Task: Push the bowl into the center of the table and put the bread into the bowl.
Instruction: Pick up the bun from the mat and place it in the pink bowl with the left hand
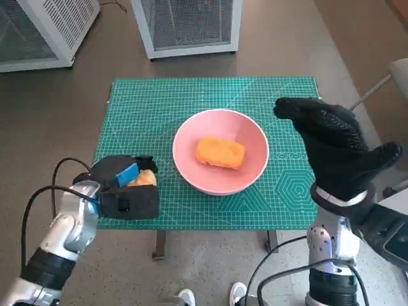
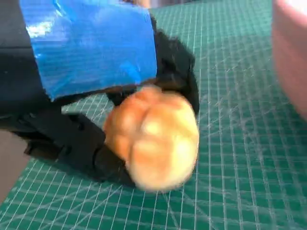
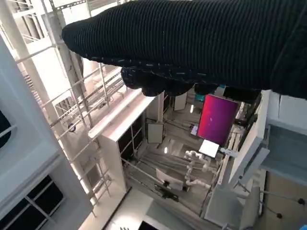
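Bread roll (image 2: pixel 152 136) sits at the near-left corner of the green cutting mat (image 1: pixel 159 102), inside the curl of the left hand (image 1: pixel 124 188). In the left wrist view the roll is pale golden, rounded and lobed, and the black fingers (image 2: pixel 180 67) wrap over its far side while the palm structure lies against its other side, so the hand grips it. Whether the roll is clear of the mat cannot be told; it appears at or just above the surface.

Handling judgement: light, soft, compressible; a hard squeeze would dent it, a loose one could let it roll out. Best hold is across the widest part, fingers on one flank and thumb opposite.

Pink bowl (image 1: pixel 185 137) stands roughly at the middle of the mat, just beside the left hand on its right. It already holds an orange, oblong piece of bread (image 1: pixel 220 153).

Right hand (image 1: pixel 338 150), gloved, hovers above the right edge of the mat, holding nothing, fingers extended and held close together, thumb out to the side. The right wrist view shows only the glove and the room beyond.
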`<action>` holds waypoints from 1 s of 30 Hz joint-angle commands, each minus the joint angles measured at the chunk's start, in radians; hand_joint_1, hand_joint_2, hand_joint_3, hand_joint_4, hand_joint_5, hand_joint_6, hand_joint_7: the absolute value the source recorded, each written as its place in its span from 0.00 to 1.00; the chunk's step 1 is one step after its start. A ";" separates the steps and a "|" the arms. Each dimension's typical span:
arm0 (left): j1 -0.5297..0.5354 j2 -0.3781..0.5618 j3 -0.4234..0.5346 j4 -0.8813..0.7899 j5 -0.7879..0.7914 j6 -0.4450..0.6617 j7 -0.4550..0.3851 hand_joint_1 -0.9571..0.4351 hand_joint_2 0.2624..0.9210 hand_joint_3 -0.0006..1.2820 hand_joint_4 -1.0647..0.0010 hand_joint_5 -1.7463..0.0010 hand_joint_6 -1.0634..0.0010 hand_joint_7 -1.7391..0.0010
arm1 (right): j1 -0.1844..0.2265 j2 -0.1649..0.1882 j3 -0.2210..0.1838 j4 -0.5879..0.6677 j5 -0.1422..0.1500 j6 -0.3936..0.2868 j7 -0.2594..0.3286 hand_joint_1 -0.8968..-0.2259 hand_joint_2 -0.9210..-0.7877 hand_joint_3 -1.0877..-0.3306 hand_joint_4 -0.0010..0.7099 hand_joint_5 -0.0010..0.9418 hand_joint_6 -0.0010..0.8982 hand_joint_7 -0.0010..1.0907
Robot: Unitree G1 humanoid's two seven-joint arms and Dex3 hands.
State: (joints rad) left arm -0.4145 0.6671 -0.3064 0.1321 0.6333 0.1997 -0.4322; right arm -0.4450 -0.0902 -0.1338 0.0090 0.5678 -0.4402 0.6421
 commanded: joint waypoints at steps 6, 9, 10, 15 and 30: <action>-0.030 0.013 0.150 -0.240 -0.066 0.027 -0.027 0.69 0.99 0.04 0.30 0.38 0.40 0.32 | 0.003 0.010 0.001 0.025 0.009 0.010 0.009 0.67 0.00 0.85 0.35 0.00 0.08 0.48; -0.046 -0.005 0.176 -0.274 -0.082 -0.004 0.010 0.69 0.99 0.02 0.27 0.40 0.39 0.34 | 0.001 0.013 0.002 0.030 0.008 0.010 0.010 0.66 0.00 0.85 0.35 0.00 0.08 0.49; -0.055 -0.014 0.181 -0.283 -0.086 -0.023 0.028 0.69 0.99 0.02 0.26 0.40 0.38 0.35 | 0.001 0.015 0.003 0.033 0.008 0.009 0.011 0.66 0.00 0.85 0.35 0.00 0.08 0.49; -0.100 -0.060 0.178 -0.292 -0.096 -0.128 0.111 0.69 0.98 0.01 0.23 0.41 0.36 0.37 | 0.002 0.025 0.008 0.035 0.002 0.007 0.008 0.67 0.00 0.85 0.35 0.00 0.08 0.49; -0.301 -0.227 0.050 -0.064 -0.065 -0.384 0.252 0.69 0.98 0.01 0.22 0.42 0.36 0.36 | 0.014 0.028 0.010 0.032 -0.010 -0.007 0.006 0.69 0.00 0.84 0.35 0.00 0.07 0.49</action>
State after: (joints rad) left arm -0.6828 0.4604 -0.2351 0.0113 0.5561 -0.1642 -0.1927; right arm -0.4493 -0.0624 -0.1212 0.0366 0.5636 -0.4489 0.6458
